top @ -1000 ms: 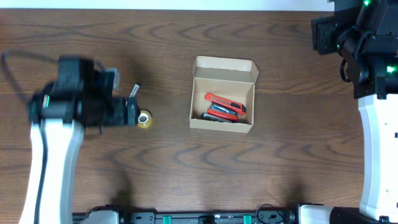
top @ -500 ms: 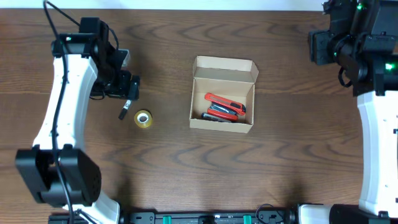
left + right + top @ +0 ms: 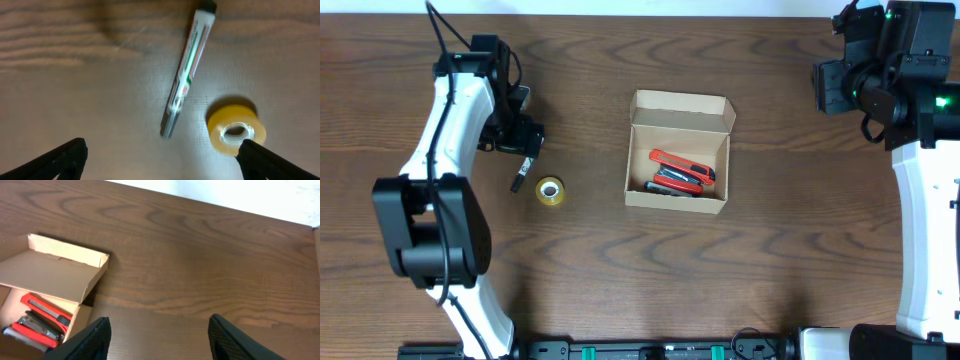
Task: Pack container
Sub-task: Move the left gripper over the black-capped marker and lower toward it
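The tan cardboard container (image 3: 678,198) sits open at the table's middle, flap lid (image 3: 682,110) standing at its far side. It holds a red stapler-like item (image 3: 681,164) and dark items. It also shows in the right wrist view (image 3: 55,277). A marker (image 3: 520,176) and a yellow tape roll (image 3: 550,191) lie on the table left of the container. My left gripper (image 3: 524,138) hangs open and empty just behind them. In the left wrist view the gripper (image 3: 162,162) has the marker (image 3: 187,75) and tape roll (image 3: 236,131) ahead of it. My right gripper (image 3: 836,86) (image 3: 160,340) is open and empty at the far right.
The table is dark brown wood (image 3: 770,270). Its far edge meets a white surface (image 3: 225,195) behind the right arm. The white arm bases stand at the left (image 3: 440,260) and right (image 3: 930,250) sides.
My left arm has swung from the left side toward the back and stretched out, and its gripper now sits behind the marker and tape. The right arm shifted slightly.
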Available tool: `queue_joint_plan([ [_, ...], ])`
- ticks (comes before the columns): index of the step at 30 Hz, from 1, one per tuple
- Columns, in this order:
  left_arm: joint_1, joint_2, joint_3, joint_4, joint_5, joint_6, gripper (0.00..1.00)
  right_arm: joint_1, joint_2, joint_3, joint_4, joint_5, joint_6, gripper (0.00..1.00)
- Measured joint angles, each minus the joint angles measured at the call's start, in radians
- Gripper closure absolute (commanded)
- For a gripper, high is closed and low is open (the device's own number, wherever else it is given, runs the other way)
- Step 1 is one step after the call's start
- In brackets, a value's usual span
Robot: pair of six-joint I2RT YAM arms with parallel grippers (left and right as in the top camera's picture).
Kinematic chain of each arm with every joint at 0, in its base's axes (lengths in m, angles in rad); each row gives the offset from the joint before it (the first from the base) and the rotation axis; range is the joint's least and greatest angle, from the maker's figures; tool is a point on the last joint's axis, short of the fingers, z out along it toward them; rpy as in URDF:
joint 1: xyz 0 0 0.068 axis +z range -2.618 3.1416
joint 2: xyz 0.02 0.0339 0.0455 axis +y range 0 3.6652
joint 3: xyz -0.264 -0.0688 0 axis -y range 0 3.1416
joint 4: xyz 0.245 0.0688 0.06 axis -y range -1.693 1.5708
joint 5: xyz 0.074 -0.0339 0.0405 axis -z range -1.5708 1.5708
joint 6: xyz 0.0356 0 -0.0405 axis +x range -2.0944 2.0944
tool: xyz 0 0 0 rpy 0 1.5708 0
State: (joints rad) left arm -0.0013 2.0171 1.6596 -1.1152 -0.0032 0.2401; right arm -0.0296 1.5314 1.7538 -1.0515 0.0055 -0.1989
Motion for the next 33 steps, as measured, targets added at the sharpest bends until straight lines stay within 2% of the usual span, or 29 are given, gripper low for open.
queue_joint_plan([
  [6, 0.000, 0.045, 0.000, 0.084, 0.042, 0.030, 0.00, 0.000, 0.000, 0.000, -0.003, -0.010, 0.000, 0.39],
  [8, 0.000, 0.050, 0.000, 0.102, 0.057, 0.030, 0.07, 0.000, 0.000, 0.000, -0.004, -0.012, 0.000, 0.40],
  [14, 0.000, 0.050, -0.002, 0.114, 0.092, 0.051, 0.15, 0.000, 0.000, 0.000, -0.023, -0.013, 0.000, 0.40],
  [19, 0.001, 0.050, -0.098, 0.166, 0.132, 0.053, 0.02, 0.000, 0.000, 0.000, -0.031, -0.013, 0.000, 0.40],
  [24, 0.001, 0.048, -0.245, 0.245, 0.154, 0.047, 0.05, 0.000, 0.000, 0.000, -0.034, -0.013, 0.000, 0.41],
  [33, 0.007, -0.002, -0.281, 0.309, 0.166, 0.047, 0.02, 0.000, 0.000, 0.000, -0.042, -0.013, 0.000, 0.42],
])
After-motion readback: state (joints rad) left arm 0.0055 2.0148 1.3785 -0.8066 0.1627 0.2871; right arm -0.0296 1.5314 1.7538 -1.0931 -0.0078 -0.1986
